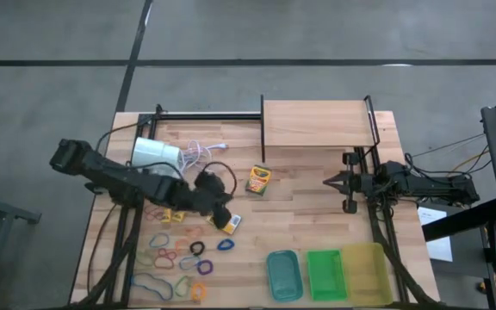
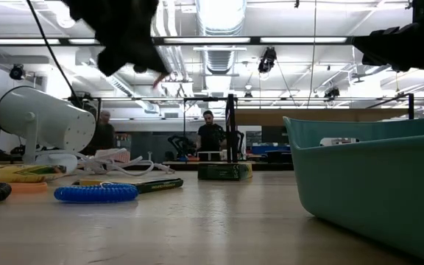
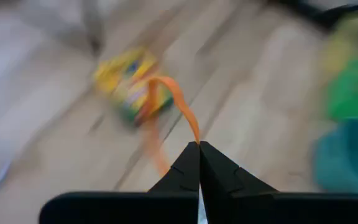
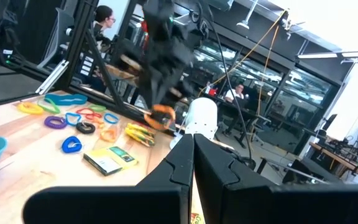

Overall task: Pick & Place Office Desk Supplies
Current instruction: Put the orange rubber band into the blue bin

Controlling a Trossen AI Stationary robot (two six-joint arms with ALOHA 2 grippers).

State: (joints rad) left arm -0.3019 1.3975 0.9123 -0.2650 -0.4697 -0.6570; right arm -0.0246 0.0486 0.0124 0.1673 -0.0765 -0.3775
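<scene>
My left gripper (image 3: 199, 144) is shut on a thin orange loop (image 3: 174, 94) and hovers above the middle of the table (image 1: 222, 211). Past the loop, down on the table, lies a yellow-and-green crayon box (image 3: 129, 84). This crayon box (image 1: 257, 179) lies at the table's centre, and a small flat box (image 1: 232, 223) sits by the left gripper. Several coloured loops (image 1: 177, 258) lie flat at the near left. My right gripper (image 1: 327, 182) is shut on nothing and waits at the right side, clear of the table top. My left gripper pinches the orange loop's thin band (image 3: 194, 133) between its two fingertips. The loop is lifted clear of the table and sticks out past the fingertips in an open curve. In the right wrist view it shows under the raised gripper (image 4: 162, 117).
A white cylindrical lamp (image 1: 156, 153) with its white cord (image 1: 198, 155) lies at the far left. Teal (image 1: 283, 274), green (image 1: 326, 274) and yellow (image 1: 364, 271) trays stand along the near right edge. A wooden shelf (image 1: 317, 123) stands at the right part of the far edge.
</scene>
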